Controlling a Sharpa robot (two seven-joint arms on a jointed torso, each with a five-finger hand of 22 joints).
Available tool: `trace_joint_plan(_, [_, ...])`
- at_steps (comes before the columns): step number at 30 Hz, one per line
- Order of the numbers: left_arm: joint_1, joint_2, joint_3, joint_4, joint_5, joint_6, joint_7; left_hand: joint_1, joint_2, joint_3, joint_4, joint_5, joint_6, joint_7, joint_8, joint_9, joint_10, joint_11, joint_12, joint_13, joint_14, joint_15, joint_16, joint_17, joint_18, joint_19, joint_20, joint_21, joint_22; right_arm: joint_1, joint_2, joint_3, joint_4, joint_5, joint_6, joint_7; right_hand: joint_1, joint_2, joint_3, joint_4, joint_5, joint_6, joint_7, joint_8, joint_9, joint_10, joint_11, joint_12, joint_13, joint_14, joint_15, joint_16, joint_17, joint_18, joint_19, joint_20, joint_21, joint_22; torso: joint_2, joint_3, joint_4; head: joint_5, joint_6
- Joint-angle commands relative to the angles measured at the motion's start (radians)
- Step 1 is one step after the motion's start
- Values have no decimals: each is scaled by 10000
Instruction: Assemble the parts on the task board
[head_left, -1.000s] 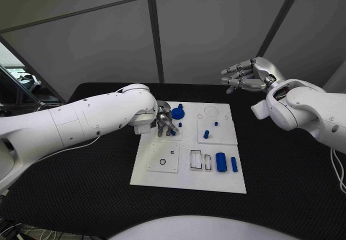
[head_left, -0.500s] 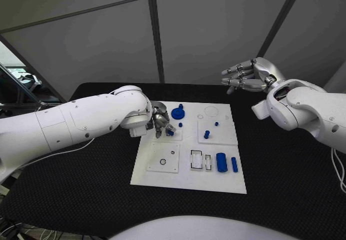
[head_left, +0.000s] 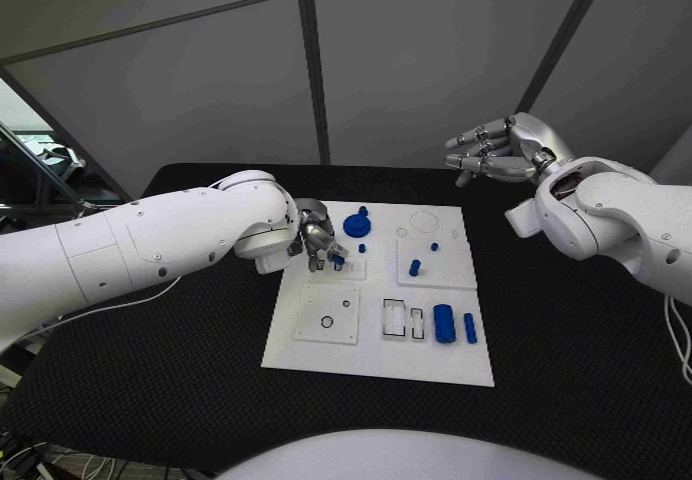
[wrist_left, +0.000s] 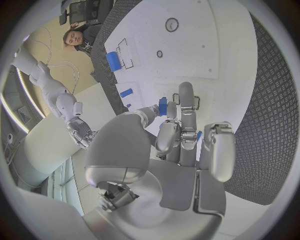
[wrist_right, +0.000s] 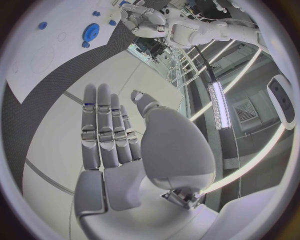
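Note:
The white task board (head_left: 375, 355) lies in the middle of the table. My left hand (head_left: 317, 243) hovers over its far left corner and pinches a small blue part (head_left: 336, 261) between thumb and a finger; the left wrist view shows that part (wrist_left: 162, 106) at the fingertips (wrist_left: 185, 97). A blue gear (head_left: 356, 222) sits just beyond the hand. Small blue pegs (head_left: 414, 267) stand to the right of it. A blue cylinder (head_left: 443, 323) and a blue bar (head_left: 469, 327) lie at the board's right side. My right hand (head_left: 490, 150) is raised off the table at the far right, holding nothing, fingers extended (wrist_right: 106, 135).
Empty outlined slots (head_left: 392, 318) and a small ring hole (head_left: 325, 322) mark the board's near half. Black table (head_left: 173, 370) surrounds the board on all sides. The right wrist view shows the board (wrist_right: 37, 50) and gear (wrist_right: 92, 31) far below.
My left hand has shifted slightly left over the board's far corner, carrying the small blue part with it. The right hand has stayed raised.

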Motion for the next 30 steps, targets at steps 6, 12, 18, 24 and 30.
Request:
trace_joint_plan(6, [-62,4,-13,44,-684,-867,178,-134,4,1422,-1298,-16,-37,-56,82,38,75,30,39,11,42,31,-72,14,-141,581,-37,20,1521,22,15,6,-4,-20,36,144,33,10,39,43,24,1,35,52,1,10,52,-18,-9,-69,13,-64,-9,14,61,-9,-43,-8,8,-8,-14,17,-9])
trace_joint_plan(12, [-155,44,-20,61,-885,-1259,217,-214,35,1497,-1276,-27,-26,-50,101,63,69,36,22,-13,47,34,-76,19,-145,590,-36,30,1540,21,5,5,-4,-20,52,153,12,16,34,61,23,1,36,54,1,14,53,-14,-21,-68,15,-65,-23,15,71,-5,-58,-21,8,-5,-17,37,-26])
trace_joint_plan(18, [-283,62,-22,65,-1087,-1476,185,-214,35,1497,-1276,-27,-26,-50,101,63,69,36,22,-13,47,34,-76,19,-145,590,-36,30,1540,21,-15,4,5,-20,56,161,9,18,35,65,23,1,36,55,1,16,53,-13,-24,-66,15,-65,-26,16,74,-4,-62,-24,9,-3,-12,29,-45])
trace_joint_plan(24, [-430,75,-23,92,-1368,-1512,123,-299,65,1552,-1249,-37,-26,-46,121,91,60,41,4,-38,52,37,-80,25,-144,589,-35,27,1536,21,-28,4,16,-15,74,159,40,13,44,45,11,2,30,58,2,19,45,-11,-39,-60,8,-64,-42,22,89,-6,-77,-38,4,-4,-7,20,-61])
trace_joint_plan(30, [-503,57,-23,140,-1585,-1464,19,-388,99,1586,-1230,-134,-34,-49,141,123,65,41,10,-35,58,38,-84,32,-143,587,-34,23,1532,21,-37,4,19,-12,85,160,51,9,47,37,0,2,28,60,2,22,43,-9,-46,-57,6,-63,-50,23,96,-7,-84,-44,4,-2,-17,50,-70])
